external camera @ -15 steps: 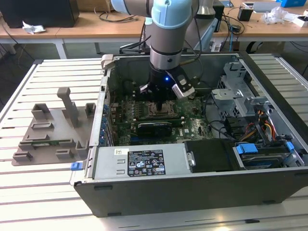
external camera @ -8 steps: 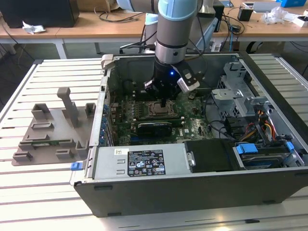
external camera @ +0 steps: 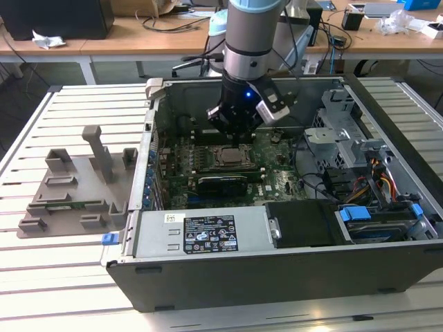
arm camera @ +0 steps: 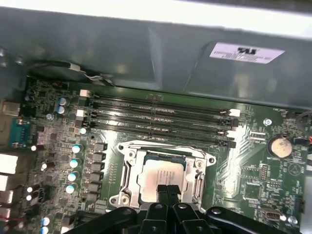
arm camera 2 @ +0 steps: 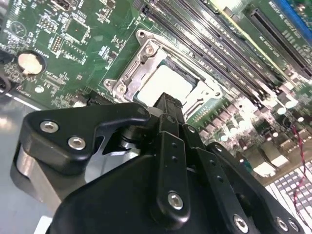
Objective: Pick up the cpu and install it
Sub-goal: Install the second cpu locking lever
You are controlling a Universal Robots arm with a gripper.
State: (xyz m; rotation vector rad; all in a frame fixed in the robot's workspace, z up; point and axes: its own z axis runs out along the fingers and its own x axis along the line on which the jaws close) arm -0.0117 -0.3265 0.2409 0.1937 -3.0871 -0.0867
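Note:
The cpu (external camera: pixel 232 158) lies flat in the motherboard socket, its silvery top facing up; it shows in both wrist views (arm camera: pixel 161 173) (arm camera 2: pixel 163 84). A metal socket frame (arm camera: pixel 127 170) surrounds it. My gripper (external camera: pixel 235 130) hangs inside the open computer case, just above the socket. In both wrist views the two dark fingertips (arm camera: pixel 169 191) (arm camera 2: pixel 168 101) are pressed together over the edge of the chip, with nothing between them. I cannot tell whether they touch the chip.
Memory slots (arm camera: pixel 161 114) run beside the socket, and the case wall (arm camera: pixel 146 44) stands behind them. Drive cages and cables (external camera: pixel 360 166) fill the exterior view's right of the case. A grey plastic holder tray (external camera: pixel 76 187) sits on the slatted table at the left.

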